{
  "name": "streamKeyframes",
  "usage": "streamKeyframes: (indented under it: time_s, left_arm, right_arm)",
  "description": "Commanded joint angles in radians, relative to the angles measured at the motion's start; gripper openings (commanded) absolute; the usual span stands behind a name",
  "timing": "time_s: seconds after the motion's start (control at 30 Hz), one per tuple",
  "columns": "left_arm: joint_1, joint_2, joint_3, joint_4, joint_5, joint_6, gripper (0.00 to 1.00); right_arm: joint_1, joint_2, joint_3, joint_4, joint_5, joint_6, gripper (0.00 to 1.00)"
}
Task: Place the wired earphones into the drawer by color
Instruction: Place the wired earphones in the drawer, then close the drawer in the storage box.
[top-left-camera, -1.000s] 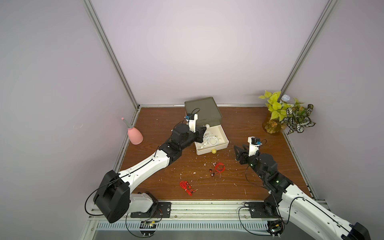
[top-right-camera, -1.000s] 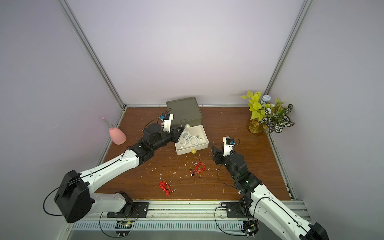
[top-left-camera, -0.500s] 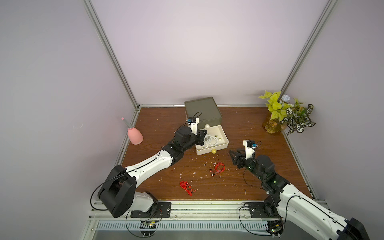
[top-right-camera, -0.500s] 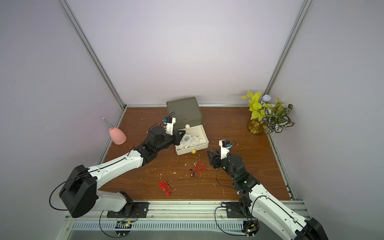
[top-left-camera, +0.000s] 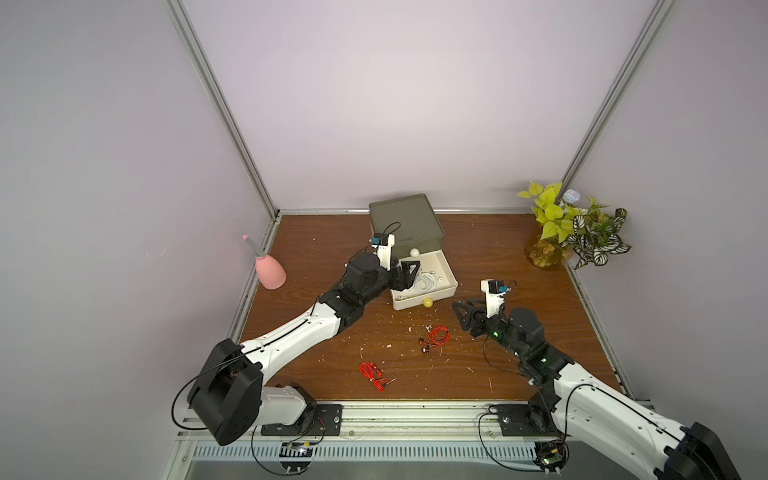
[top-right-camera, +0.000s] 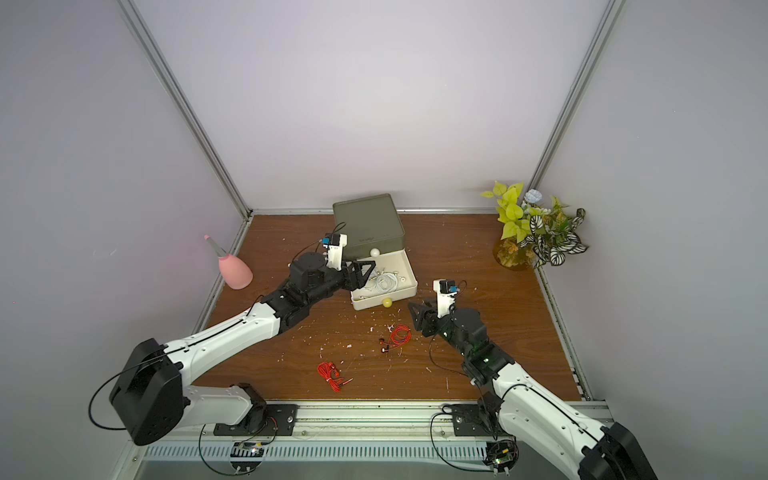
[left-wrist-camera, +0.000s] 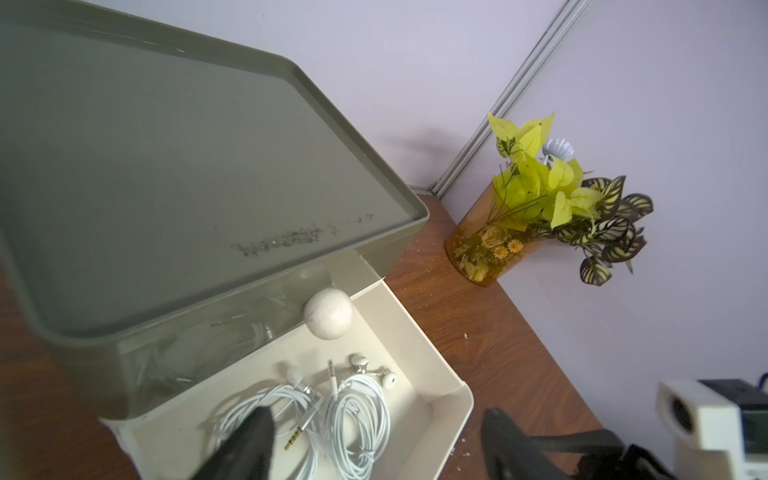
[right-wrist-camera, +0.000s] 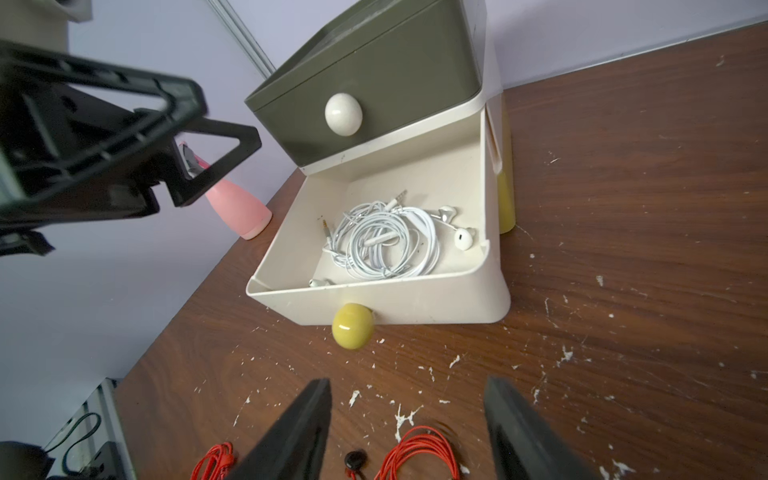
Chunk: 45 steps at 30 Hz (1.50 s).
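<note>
Both pairs of jaws stand spread and hold nothing. The left gripper (left-wrist-camera: 374, 444) hangs over the open cream tier (right-wrist-camera: 415, 307) of the drawer (top-left-camera: 405, 222), where white earphones (right-wrist-camera: 382, 241) lie coiled. The right gripper (right-wrist-camera: 407, 432) points at the nearer red coil (top-left-camera: 437, 336), just ahead of its fingertips on the table (top-left-camera: 519, 291); the other red coil (top-left-camera: 372, 374) lies between the arms, toward the front rail. No black earphones show. The yellow tier is mostly hidden.
</note>
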Motion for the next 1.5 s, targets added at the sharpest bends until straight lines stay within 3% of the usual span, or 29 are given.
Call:
streamKeyframes:
  time_s: [0.0,0.03,0.23,0.47,0.83,1.47]
  left_arm:
    - [-0.009,-0.076,-0.015,-0.033,-0.066,0.007,0.95]
    - [-0.009,-0.103,-0.036,-0.034,-0.085,0.008,1.0]
    - [-0.009,-0.277,-0.174,-0.037,-0.177,0.035,1.0]
    - [-0.005,-0.406,-0.275,-0.157,-0.252,0.071,1.0]
    - [-0.004,-0.511,-0.444,-0.188,-0.31,0.125,0.99]
    - [-0.003,-0.622,-0.595,-0.154,-0.304,0.17,1.0]
  right_arm:
    - [0.0,0.036,0.015,0.102,-0.068,0.046,0.65]
    - [0.0,0.049,0.015,0.119,-0.079,0.054,0.66]
    - [0.02,0.13,0.021,0.195,-0.093,0.085,0.65]
    - [0.071,0.218,0.039,0.249,-0.046,0.09,0.61]
    - [0.148,0.35,0.091,0.302,0.031,0.075,0.55]
    - [0.159,0.498,0.205,0.359,0.07,0.041,0.55]
